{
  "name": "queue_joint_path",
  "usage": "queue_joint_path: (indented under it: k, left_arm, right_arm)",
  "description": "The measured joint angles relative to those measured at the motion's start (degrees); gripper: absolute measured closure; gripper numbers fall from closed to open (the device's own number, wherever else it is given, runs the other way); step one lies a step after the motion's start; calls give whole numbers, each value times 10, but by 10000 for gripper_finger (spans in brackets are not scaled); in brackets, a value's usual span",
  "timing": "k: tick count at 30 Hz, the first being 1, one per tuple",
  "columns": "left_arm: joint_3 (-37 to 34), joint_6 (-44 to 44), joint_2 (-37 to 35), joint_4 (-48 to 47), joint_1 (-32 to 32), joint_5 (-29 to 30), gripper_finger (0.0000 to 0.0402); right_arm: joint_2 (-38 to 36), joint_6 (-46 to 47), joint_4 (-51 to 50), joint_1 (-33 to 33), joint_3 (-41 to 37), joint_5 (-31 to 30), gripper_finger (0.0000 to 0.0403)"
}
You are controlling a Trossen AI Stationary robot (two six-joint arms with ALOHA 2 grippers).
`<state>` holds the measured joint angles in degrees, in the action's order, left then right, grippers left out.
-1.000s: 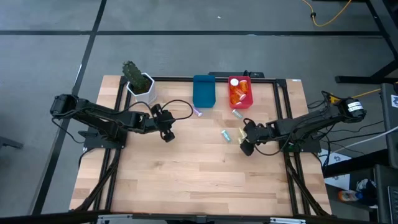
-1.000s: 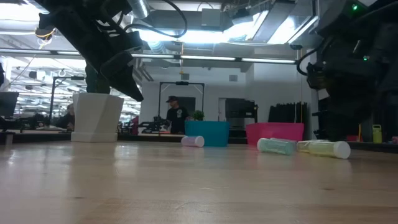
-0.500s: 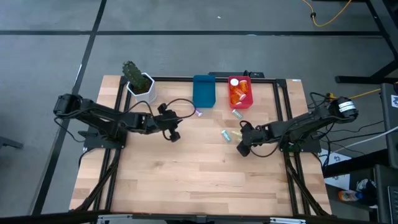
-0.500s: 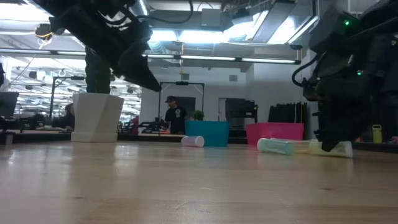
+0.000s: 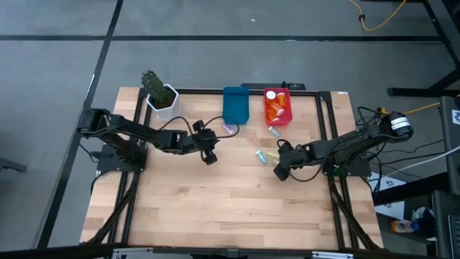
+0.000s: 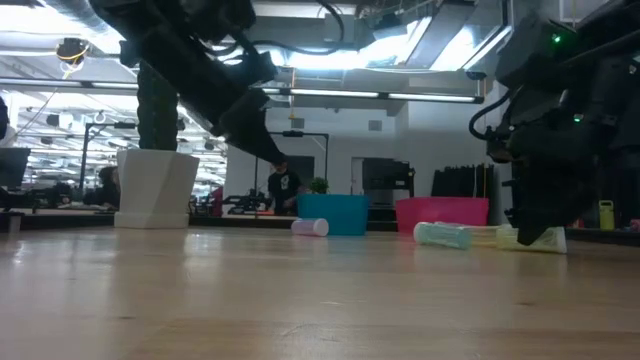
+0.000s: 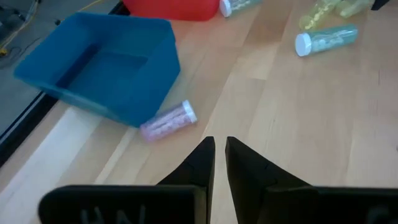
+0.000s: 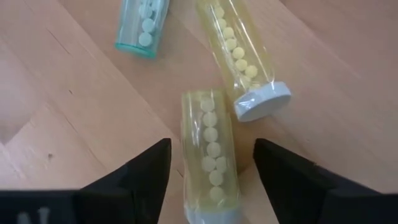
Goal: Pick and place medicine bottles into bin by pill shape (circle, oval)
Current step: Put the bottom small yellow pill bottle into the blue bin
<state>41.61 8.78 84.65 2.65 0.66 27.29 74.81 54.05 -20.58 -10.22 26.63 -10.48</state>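
Note:
My right gripper [image 5: 280, 171] is open, low over the table. Its fingers stand on either side of a yellowish vial [image 8: 209, 155] lying on its side, without touching it. A second yellowish vial [image 8: 245, 59] with a white cap and a pale teal vial [image 8: 144, 25] lie just beyond. My left gripper [image 5: 210, 157] is shut and empty above the table's middle, near a purple vial [image 7: 168, 120] that lies against the blue bin [image 7: 99, 68]. The red bin [image 5: 277, 106] holds orange bottles. Another small teal vial [image 5: 274, 132] lies in front of it.
A white plant pot [image 5: 164, 101] with a cactus stands at the far left. Both bins stand side by side at the far edge. Bare wood spreads across the near half of the table. A person stands in the room behind.
My left gripper has moved toward the table's right edge, closer to the purple vial and the blue bin. My right gripper has moved slightly left and down over the yellowish vial, then held still. No vial has moved.

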Motion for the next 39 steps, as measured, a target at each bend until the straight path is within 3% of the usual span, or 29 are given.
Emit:
queue_joint_path:
  k: [13, 17, 22, 24, 29, 31, 39]
  left_arm:
    - [13, -19, 21, -6, 0, 0, 366]
    - [13, -19, 20, -7, 0, 0, 366]
    - [13, -19, 20, -14, 0, 0, 366]
    - [13, -20, 20, -23, 0, 0, 366]
    - [13, -20, 15, -38, 0, 1, 366]
    - [13, -20, 5, -37, 0, 2, 366]
    - [13, -18, -34, -35, 13, 2, 367]
  right_arm:
    - [-2, -32, -16, 0, 3, -4, 276]
    - [-2, -65, -36, 0, 43, 23, 308]
    - [-3, -156, -44, 0, 123, 44, 313]
    - [-3, -191, -40, 2, 157, 18, 309]
    - [-3, -277, -20, 29, 218, -161, 307]
    - [-3, -322, 16, 51, 229, -181, 307]
    - [36, -409, 171, 192, 229, -60, 306]
